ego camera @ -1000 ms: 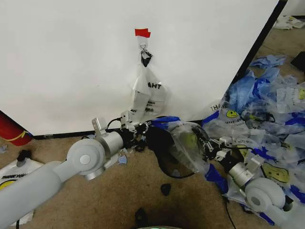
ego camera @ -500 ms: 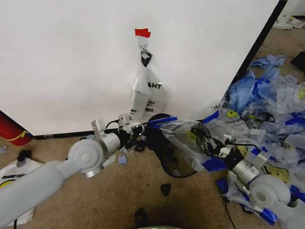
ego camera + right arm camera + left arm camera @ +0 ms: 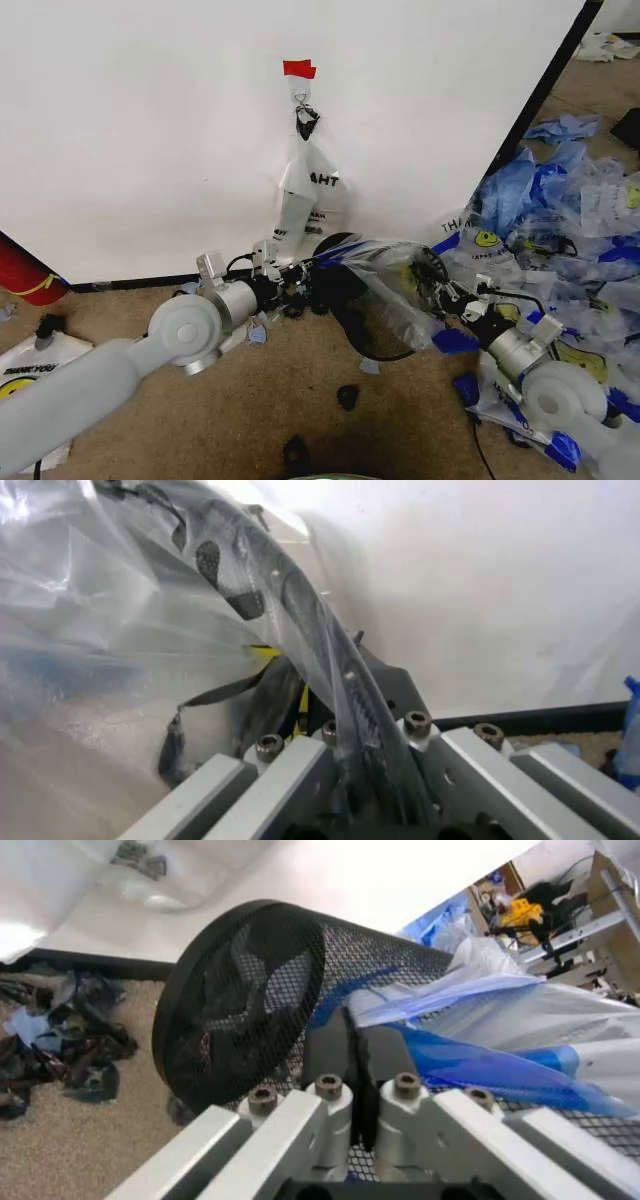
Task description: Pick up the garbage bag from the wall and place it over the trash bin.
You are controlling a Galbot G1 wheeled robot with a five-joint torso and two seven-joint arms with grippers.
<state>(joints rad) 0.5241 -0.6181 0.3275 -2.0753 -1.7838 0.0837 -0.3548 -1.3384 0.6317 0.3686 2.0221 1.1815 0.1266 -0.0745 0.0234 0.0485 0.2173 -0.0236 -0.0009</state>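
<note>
Right tool (image 3: 447,297) pulled garbage bag (image 3: 385,290) further over trash bin (image 3: 250,990).

left tool (image 3: 300,275) pinching garbage bag (image 3: 385,290) | bag draped over trash bin (image 3: 345,300) | right tool (image 3: 447,298) gripping bag's far side

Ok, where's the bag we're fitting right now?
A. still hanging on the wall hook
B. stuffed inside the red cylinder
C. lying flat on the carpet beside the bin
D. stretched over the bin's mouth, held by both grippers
D: the bag is draped over the tilted bin, with the left gripper shut on its blue handle and the right gripper pinching its other side.
</note>
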